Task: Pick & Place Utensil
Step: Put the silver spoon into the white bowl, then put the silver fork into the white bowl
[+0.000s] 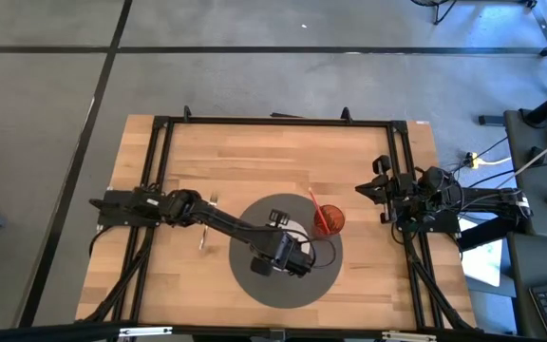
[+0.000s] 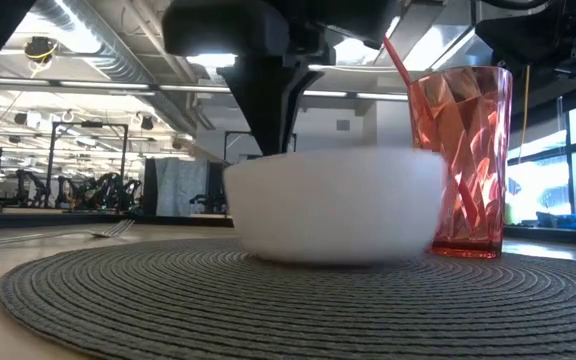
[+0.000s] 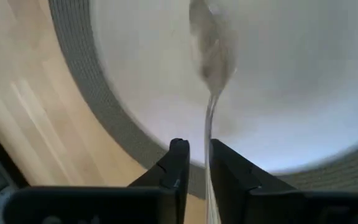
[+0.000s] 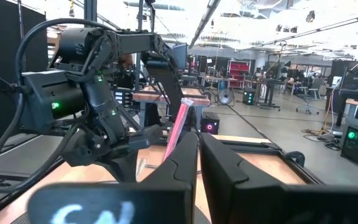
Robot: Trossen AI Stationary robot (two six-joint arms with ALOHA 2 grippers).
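Observation:
My left gripper (image 1: 288, 255) is over the white bowl (image 2: 333, 205), which stands on the round grey placemat (image 1: 254, 285). It is shut on a metal spoon (image 3: 211, 56), whose scoop end hangs over the bowl's inside (image 3: 291, 93). Whether the spoon touches the bowl, I cannot tell. A metal fork (image 1: 204, 230) lies flat on the wood, left of the mat. It also shows in the low view (image 2: 58, 237). My right gripper (image 4: 197, 155) waits shut at the table's right edge (image 1: 387, 195). My left gripper pinches the spoon's handle (image 3: 208, 140) between its two fingers (image 3: 178, 165). The fingers come from above, pointing down, and lie along the handle. The spoon hangs below them, scoop end lowest, over the white bowl.
A red faceted cup (image 1: 329, 220) with a red straw (image 2: 398, 60) stands on the mat right beside the bowl, toward the table's right. A black frame (image 1: 273, 121) runs around the wooden tabletop. Bare wood lies toward the far edge (image 1: 273, 161).

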